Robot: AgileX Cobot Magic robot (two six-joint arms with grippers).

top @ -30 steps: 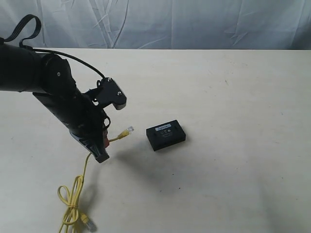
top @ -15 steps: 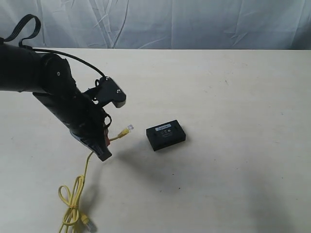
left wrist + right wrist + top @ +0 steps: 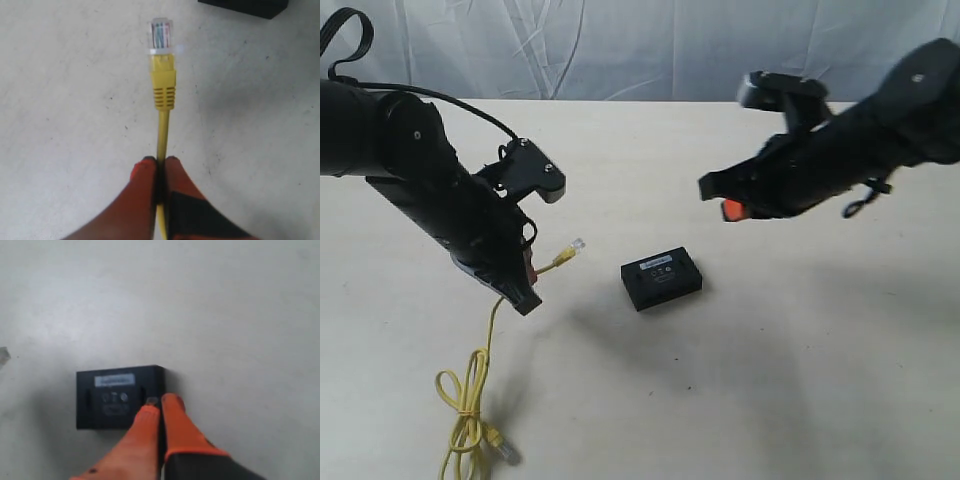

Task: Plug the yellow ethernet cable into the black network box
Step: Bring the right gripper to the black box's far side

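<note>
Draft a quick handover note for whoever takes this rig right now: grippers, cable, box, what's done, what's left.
Left gripper: shut on the yellow ethernet cable just behind its plug, held above the table, plug aimed toward the black network box.
Right gripper: shut, empty, hovering near the box, not touching it.
Box: flat on the table, nothing plugged in. The cable's other end lies looped on the table.
Done: cable picked up.
Left: line up and insert the plug.
</note>
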